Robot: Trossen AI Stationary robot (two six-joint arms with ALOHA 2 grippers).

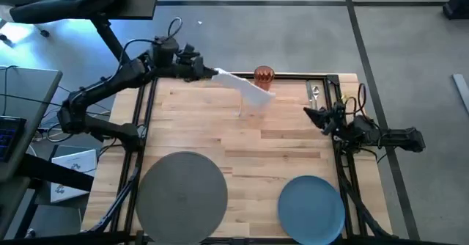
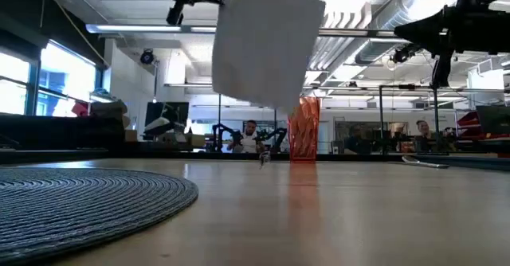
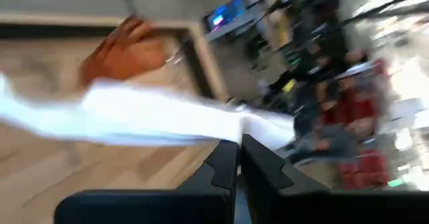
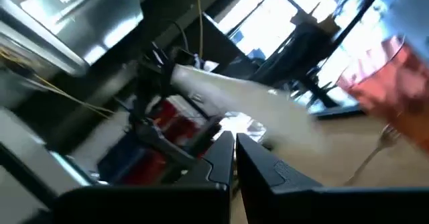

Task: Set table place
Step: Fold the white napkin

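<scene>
Behind your table the lab is looking busy, people sitting past the far edge. You're carrying the napkin: left gripper jaws are pinching one corner, and it's hanging in the air near the tumbler at the far edge. Right gripper is waiting by the right edge, jaws pressed together. Next you're probably bringing it toward the placemat and plate at the near edge. No readable writing anywhere.
</scene>
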